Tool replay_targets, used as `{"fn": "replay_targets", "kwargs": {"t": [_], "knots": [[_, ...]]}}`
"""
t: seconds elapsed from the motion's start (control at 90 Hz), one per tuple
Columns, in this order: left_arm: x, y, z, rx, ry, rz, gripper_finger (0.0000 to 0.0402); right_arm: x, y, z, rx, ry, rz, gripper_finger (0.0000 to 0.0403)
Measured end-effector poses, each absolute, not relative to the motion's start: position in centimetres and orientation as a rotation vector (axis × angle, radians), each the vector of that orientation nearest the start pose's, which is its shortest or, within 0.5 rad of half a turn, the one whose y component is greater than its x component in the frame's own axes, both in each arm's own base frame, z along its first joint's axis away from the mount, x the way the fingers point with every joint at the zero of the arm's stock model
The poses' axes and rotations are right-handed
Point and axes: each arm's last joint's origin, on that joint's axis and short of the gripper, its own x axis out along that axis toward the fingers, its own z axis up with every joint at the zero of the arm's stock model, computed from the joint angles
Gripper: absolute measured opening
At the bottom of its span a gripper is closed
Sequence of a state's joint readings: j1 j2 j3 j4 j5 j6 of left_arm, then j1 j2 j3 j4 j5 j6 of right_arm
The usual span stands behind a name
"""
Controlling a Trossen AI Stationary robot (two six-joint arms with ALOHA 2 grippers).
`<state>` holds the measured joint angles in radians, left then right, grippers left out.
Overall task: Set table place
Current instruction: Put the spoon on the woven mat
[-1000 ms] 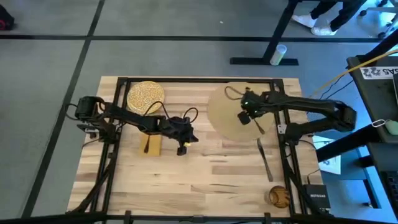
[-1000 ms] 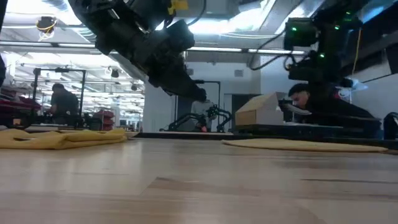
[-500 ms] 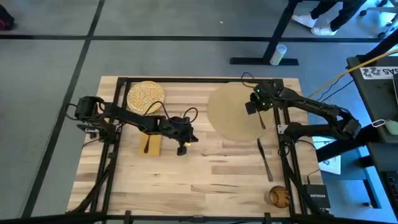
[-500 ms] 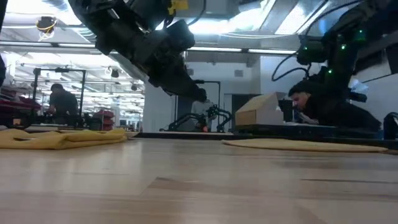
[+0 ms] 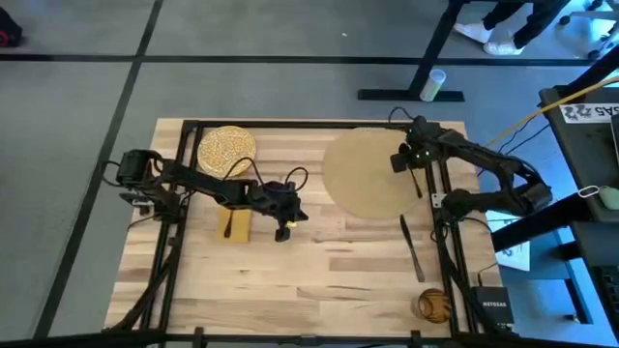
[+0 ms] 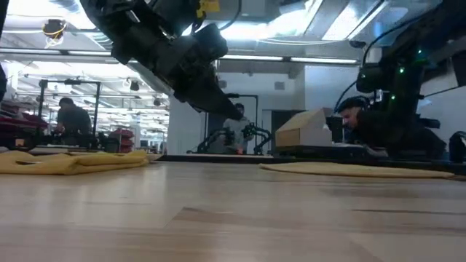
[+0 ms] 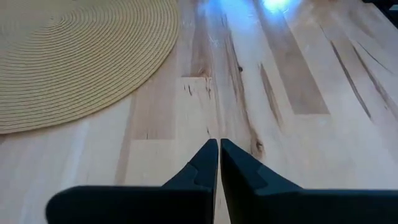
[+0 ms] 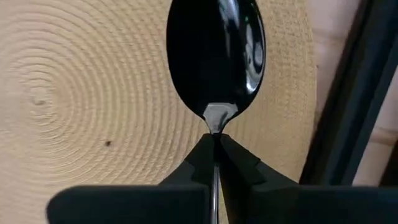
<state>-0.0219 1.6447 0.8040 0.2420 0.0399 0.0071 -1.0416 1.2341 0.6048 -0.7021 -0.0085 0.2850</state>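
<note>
Nearest the front edge of the table (image 5: 319,290), at the right corner, sits a small brownish round object (image 5: 434,305), too small to identify. Just beyond it a dark utensil (image 5: 412,247) lies flat on the wood beside the right frame rail. Moving up to mid-table, the left gripper (image 5: 287,228) hangs over bare planks with its fingers (image 7: 205,163) pressed together and nothing between them, and the mat's rim shows just ahead in its wrist view. Right beside that arm, toward the left, a yellow napkin (image 5: 235,223) lies on the table; from table level it reads as a low folded strip (image 6: 73,161). Farther back on the right lies the mat (image 5: 366,172), flat on the wood and close to the far edge. The right gripper (image 5: 414,172) is over the mat's right edge, clamped tight on the neck of a spoon (image 8: 216,57), whose dark shiny bowl sticks out ahead of the fingertips above the woven rings. At the far left corner rests the speckled plate (image 5: 225,149), well apart from the mat. Beyond the table, people sit at workbenches in the room.
</note>
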Motion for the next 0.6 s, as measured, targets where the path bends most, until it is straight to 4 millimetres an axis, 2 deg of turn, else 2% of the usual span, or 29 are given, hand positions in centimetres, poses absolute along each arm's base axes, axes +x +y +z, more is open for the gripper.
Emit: {"fn": "replay_targets", "kwargs": {"t": [0.333,0.6], "knots": [[32.7,-0.8,17.0,0.002,0.601,-0.062,0.0000,10.2,-17.8,14.0,1.001,1.093,-1.009,0.0000],[32.6,-0.8,16.8,0.001,0.622,-0.060,0.0000,10.3,-18.1,13.7,1.022,1.091,-1.015,0.0000]]}}
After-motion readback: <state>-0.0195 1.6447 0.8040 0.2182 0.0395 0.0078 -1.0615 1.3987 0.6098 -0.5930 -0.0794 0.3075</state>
